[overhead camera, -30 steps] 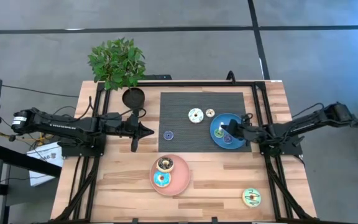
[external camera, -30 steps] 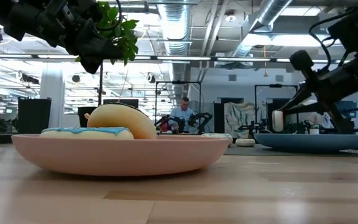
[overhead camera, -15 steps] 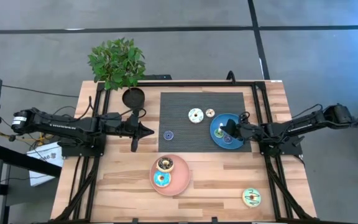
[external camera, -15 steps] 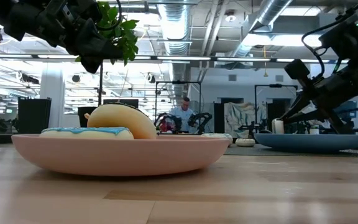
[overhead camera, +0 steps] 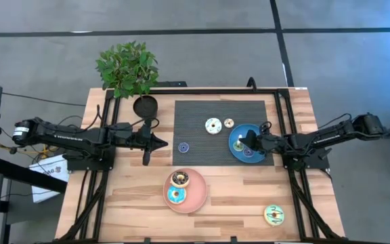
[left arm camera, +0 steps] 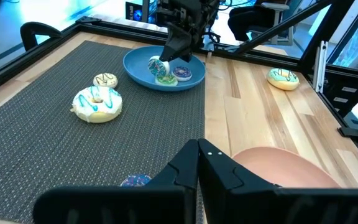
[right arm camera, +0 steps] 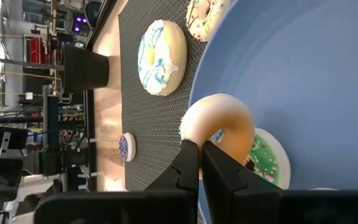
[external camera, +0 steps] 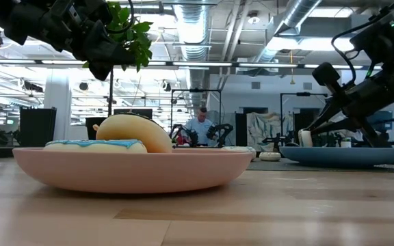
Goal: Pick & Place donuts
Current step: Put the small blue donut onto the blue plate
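Note:
My right gripper (right arm camera: 199,157) is over the blue plate (overhead camera: 257,153), shut on a small cream ring donut (right arm camera: 219,124). A small green donut (right arm camera: 267,158) and a small purple one (left arm camera: 182,73) lie flat in that plate. On the dark mat lie a white donut with blue drizzle (overhead camera: 213,125), a tiny cream one (overhead camera: 229,123) and a tiny purple-blue one (overhead camera: 183,146). A brown donut (overhead camera: 180,179) and a blue one (overhead camera: 176,195) rest on the pink plate (overhead camera: 196,200). A green-yellow donut (overhead camera: 273,215) lies on the wood. My left gripper (overhead camera: 162,143) hovers shut at the mat's left edge. My right gripper pinches the cream donut's rim (right arm camera: 194,138) between its two fingers. The fingers come from the table's right side, slanting down. The ring stands on edge just over the blue plate and beside the green donut; I cannot tell whether its lower edge touches them.
A potted plant (overhead camera: 128,68) stands at the far left of the mat (overhead camera: 195,115). Black frame rails (overhead camera: 90,190) run along both sides of the table. Bare wood lies between the pink plate and the green-yellow donut.
My right gripper has tipped lower and sunk a little toward the blue plate, staying shut on the cream donut, which has come down with it.

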Tool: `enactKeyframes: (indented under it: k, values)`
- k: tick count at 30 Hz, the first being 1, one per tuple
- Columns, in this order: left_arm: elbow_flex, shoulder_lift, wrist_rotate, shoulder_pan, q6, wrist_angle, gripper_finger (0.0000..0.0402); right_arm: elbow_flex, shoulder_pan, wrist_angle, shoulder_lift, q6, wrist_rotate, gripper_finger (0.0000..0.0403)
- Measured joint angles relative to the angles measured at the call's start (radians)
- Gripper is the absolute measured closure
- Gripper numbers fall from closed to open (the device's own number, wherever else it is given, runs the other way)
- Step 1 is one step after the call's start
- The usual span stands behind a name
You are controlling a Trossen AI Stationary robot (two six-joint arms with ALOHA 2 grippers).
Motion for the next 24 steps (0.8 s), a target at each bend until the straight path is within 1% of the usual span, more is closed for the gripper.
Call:
enactKeyframes:
  k: [6,17,24]
  values:
    - [0.000,0.000,0.000,0.000,0.000,0.000,0.0401,0.046,0.000,-0.110,0.000,0.000,-0.013,0.0400]
    - [0.000,0.000,0.000,0.000,0.000,0.000,0.0402,0.169,0.000,-0.425,-0.001,0.000,-0.050,0.0402]
    - [0.000,0.000,0.000,0.000,0.000,0.000,0.0401,0.222,0.000,-0.550,0.000,-0.012,-0.067,0.0402]
